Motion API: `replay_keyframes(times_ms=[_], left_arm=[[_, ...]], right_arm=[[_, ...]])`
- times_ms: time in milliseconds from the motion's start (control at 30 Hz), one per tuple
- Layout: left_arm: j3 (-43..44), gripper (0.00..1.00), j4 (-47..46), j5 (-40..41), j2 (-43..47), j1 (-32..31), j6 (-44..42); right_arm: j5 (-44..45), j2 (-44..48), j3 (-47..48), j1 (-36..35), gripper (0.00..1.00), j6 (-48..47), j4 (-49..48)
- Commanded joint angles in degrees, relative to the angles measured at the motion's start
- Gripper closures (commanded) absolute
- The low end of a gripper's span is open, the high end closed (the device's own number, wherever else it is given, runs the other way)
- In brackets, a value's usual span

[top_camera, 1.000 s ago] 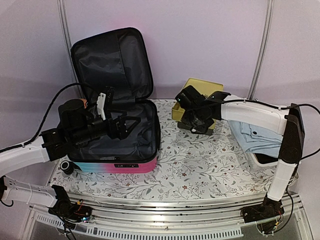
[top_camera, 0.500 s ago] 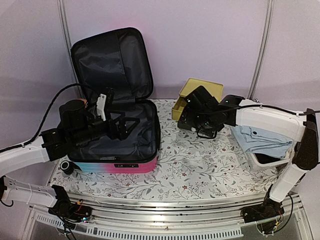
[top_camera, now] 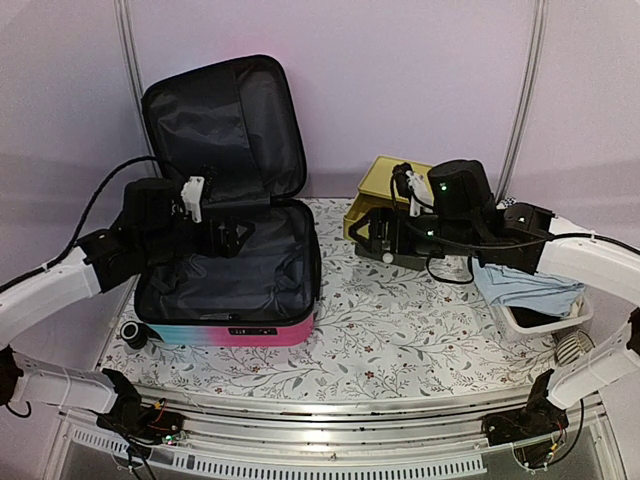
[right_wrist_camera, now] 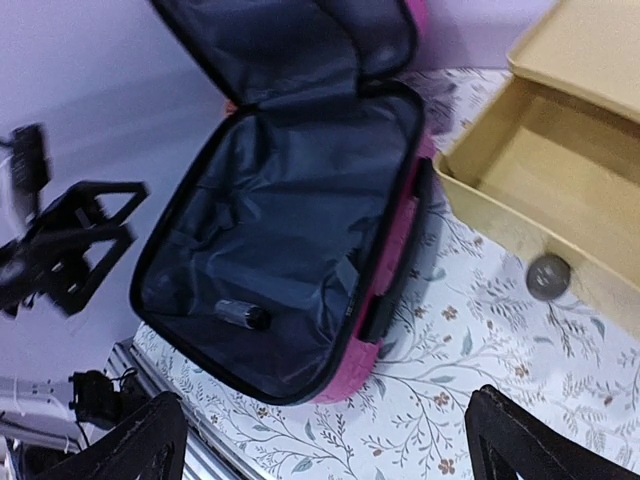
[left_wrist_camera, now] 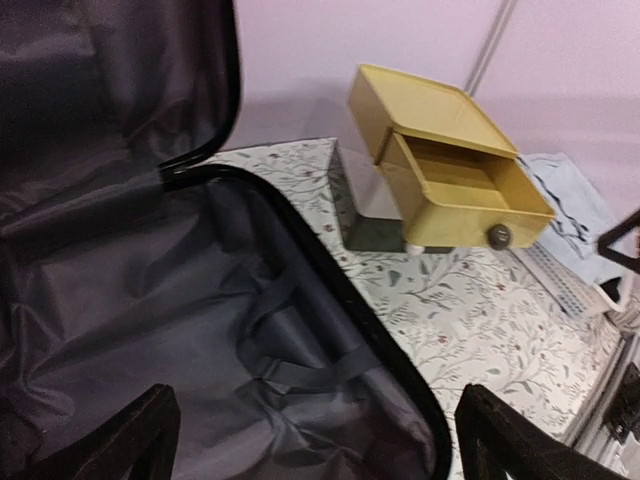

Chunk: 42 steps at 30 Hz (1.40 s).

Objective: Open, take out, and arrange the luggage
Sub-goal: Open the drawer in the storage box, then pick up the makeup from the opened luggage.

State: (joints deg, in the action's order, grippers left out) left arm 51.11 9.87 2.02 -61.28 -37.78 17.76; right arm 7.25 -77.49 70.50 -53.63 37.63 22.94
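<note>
Both jaws gape empty; only the right wrist view shows a dark cylinder (right_wrist_camera: 240, 315) inside the luggage (right_wrist_camera: 300, 215).

Wall (top_camera: 400, 80): pale lilac panels, matte. Two grey vertical strips divide it, the left strip (top_camera: 126, 50) and the right strip (top_camera: 524, 90), both leaning slightly in the top view.

Table (top_camera: 400, 340): white cloth printed with grey-green leaves and small red flowers, running back to the wall.

Near edge: aluminium rail (top_camera: 350, 412), with a slotted strip below it.

Light: soft and even, with faint shadows on the wall.
</note>
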Motion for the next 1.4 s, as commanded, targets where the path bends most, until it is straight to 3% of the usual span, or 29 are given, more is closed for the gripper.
replay_keyframes(times_ms=[0, 233, 433, 633, 733, 900, 1033, 1167, 1267, 1367], left_arm=[[6.0, 0.02, 12.3, -6.3, -5.5, 6.8, -5.6], [9.4, 0.02, 21.1, -10.5, -14.6, 6.5, -14.4], [3.5, 0.02, 18.2, -10.2, -11.2, 1.5, -17.0], [0.8, 0.02, 17.2, -6.2, -7.8, -4.5, -19.6], [1.4, 0.02, 15.9, -5.2, -7.0, -5.0, -23.4], [-0.6, 0.02, 10.2, -6.4, -6.2, -4.9, -30.1], [-1.3, 0.02, 8.3, -6.0, -9.0, -3.2, -34.2], [2.2, 0.02, 11.6, -9.3, -13.7, 2.7, -36.8], [3.7, 0.02, 14.0, -16.5, -16.5, 8.4, -39.9], [5.9, 0.02, 18.6, -16.0, -18.9, 9.4, -42.9]], right_arm=[[-9.8, 0.6, 2.8, -0.3, 0.01, -19.9, -6.2], [-8.1, -1.6, 5.2, -0.2, 0.01, -29.6, -6.5], [-4.2, 0.6, 2.0, 0.3, 0.01, -32.4, -7.3], [-7.3, 5.8, -3.2, 4.1, 0.01, -29.9, -8.3], [-11.4, 7.5, -4.1, 7.4, 0.01, -28.6, -8.9], [-10.3, 9.0, -7.1, 11.2, 0.01, -30.9, -14.9], [-12.1, 8.6, -10.4, 17.7, 0.01, -32.3, -23.5], [-15.7, 6.0, -10.5, 24.5, 0.01, -31.3, -30.4], [-17.0, 4.4, -10.6, 25.4, 0.01, -32.8, -35.3], [-19.4, 3.3, -10.6, 25.4, 0.00, -34.9, -38.1]])
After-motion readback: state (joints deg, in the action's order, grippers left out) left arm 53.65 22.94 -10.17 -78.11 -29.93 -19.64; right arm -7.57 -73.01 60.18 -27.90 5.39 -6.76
